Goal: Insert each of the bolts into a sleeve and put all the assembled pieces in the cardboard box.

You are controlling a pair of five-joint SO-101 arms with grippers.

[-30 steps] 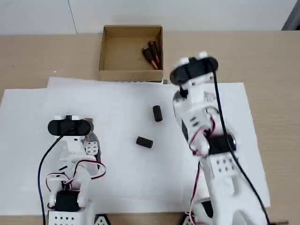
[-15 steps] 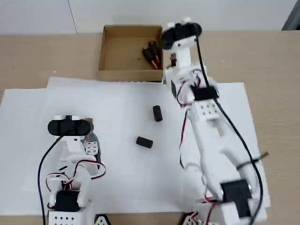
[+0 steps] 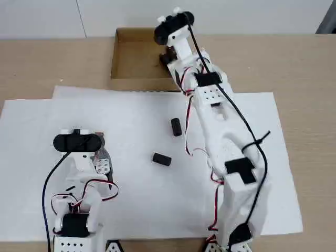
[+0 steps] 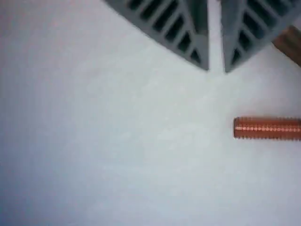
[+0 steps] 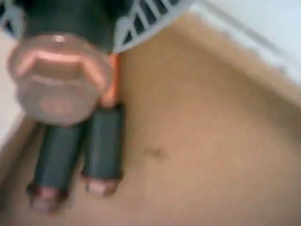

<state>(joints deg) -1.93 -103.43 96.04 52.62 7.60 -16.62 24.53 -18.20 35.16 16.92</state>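
Observation:
My right gripper [image 3: 169, 54] hangs over the right part of the cardboard box [image 3: 137, 83]. It is shut on an assembled piece [image 5: 61, 80], a black sleeve with a copper bolt head facing the camera. Two more assembled pieces [image 5: 101, 150] lie side by side on the box floor [image 5: 211, 141] just below it. Two loose black sleeves [image 3: 176, 126] [image 3: 161, 159] lie on the white paper. My left gripper [image 3: 103, 156] rests at the lower left, shut on nothing [image 4: 215, 63]. A copper bolt [image 4: 268, 128] lies on the paper just beside its tips.
A white paper sheet [image 3: 131, 199] covers most of the wooden table [image 3: 304, 68]. The right arm's body stretches from the front edge across the paper's right side up to the box.
The right arm has swung forward and leftward from above the paper to over the box, carrying the assembled piece. The left arm and the two sleeves have not moved.

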